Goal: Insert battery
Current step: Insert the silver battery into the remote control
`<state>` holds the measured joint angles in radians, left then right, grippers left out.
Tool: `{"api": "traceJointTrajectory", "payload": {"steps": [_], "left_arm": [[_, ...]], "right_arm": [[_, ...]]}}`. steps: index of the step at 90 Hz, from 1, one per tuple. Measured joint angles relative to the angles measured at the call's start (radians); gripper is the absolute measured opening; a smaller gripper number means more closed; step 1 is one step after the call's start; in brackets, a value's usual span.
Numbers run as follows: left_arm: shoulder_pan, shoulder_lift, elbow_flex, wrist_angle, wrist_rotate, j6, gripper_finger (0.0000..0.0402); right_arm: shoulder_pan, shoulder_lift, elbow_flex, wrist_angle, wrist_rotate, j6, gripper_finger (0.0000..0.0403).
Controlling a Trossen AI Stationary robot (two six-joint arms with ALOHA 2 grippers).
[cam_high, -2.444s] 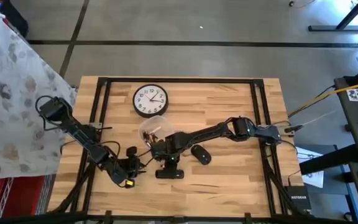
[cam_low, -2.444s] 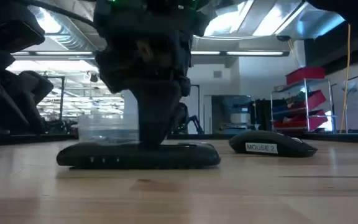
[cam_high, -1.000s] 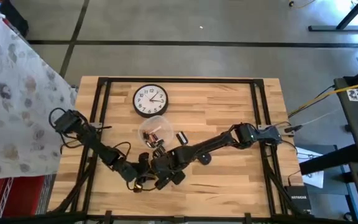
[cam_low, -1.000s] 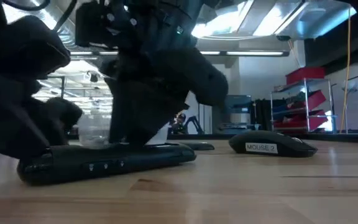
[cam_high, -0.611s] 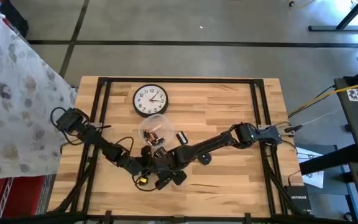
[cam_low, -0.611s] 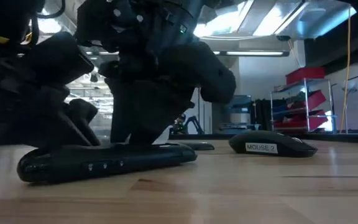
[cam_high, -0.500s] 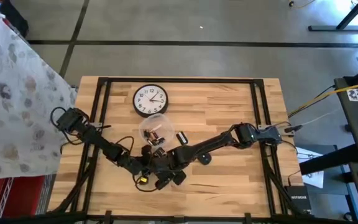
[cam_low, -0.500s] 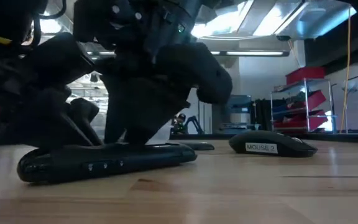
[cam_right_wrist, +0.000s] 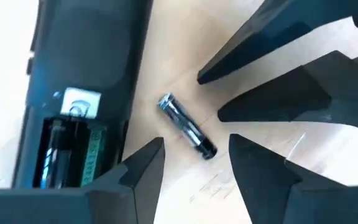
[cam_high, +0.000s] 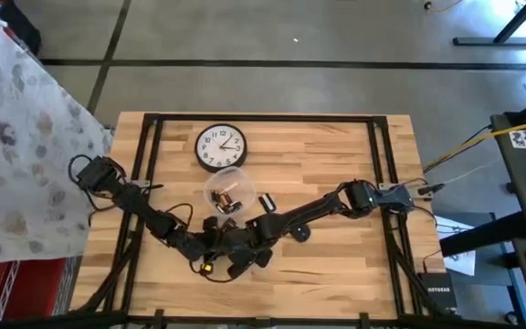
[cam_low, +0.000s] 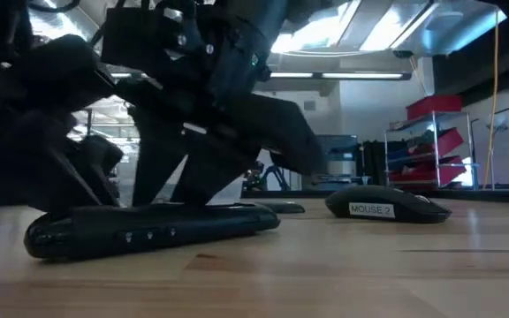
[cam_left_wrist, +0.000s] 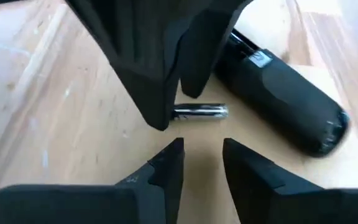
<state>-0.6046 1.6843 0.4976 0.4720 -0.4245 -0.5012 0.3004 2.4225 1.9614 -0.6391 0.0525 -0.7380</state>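
Note:
A single silver-and-black battery [cam_right_wrist: 187,127] lies flat on the wood beside the black remote [cam_right_wrist: 73,93]. The remote rests on its face with its battery bay [cam_right_wrist: 64,152] open upward and one cell showing inside. My right gripper [cam_right_wrist: 194,162] hangs open over the loose battery, one finger on either side of its near end, not touching it. My left gripper [cam_left_wrist: 202,158] is open too, a short way from the same battery [cam_left_wrist: 201,112], facing my right gripper's fingers [cam_left_wrist: 160,74]. In the high view both grippers [cam_high: 225,250] crowd together at the table's near middle.
A clear cup [cam_high: 226,195] holding more batteries stands just beyond the grippers, with the wall clock [cam_high: 221,147] farther back. A small black cover piece [cam_high: 266,201] and a black mouse [cam_low: 387,206] lie to the right of the remote [cam_low: 148,231].
My left gripper has come in from the table's left toward the remote and my right gripper, ending close in front of the loose battery. The remote has shifted left and turned slightly.

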Motion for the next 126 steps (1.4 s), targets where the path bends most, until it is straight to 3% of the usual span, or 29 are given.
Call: {"api": "traceJointTrajectory", "payload": {"steps": [12,22,57,74,92,126], "left_arm": [[-0.019,-0.045,0.0,-0.055,0.002,-0.023,0.0095],[-0.033,-0.061,0.0,-0.102,0.001,-0.047,0.0095],[-0.037,-0.061,0.0,-0.117,-0.034,-0.071,0.0095],[-0.039,-0.061,0.0,-0.118,-0.03,-0.072,0.0095],[-0.044,-0.061,0.001,-0.118,-0.035,-0.069,0.0095],[-0.054,-0.061,0.002,-0.117,-0.042,-0.068,0.0095]], "right_arm": [[-0.003,0.003,0.0,0.039,-0.014,-0.038,0.0167],[-0.021,0.004,0.0,0.056,-0.085,-0.055,0.0154],[-0.066,0.038,0.005,0.024,-0.255,0.138,0.0011],[-0.06,0.042,0.005,0.024,-0.246,0.327,0.0022],[-0.057,0.013,0.01,-0.012,-0.232,0.495,0.0006],[-0.036,-0.082,0.008,-0.038,-0.296,0.578,0.0002]]}}
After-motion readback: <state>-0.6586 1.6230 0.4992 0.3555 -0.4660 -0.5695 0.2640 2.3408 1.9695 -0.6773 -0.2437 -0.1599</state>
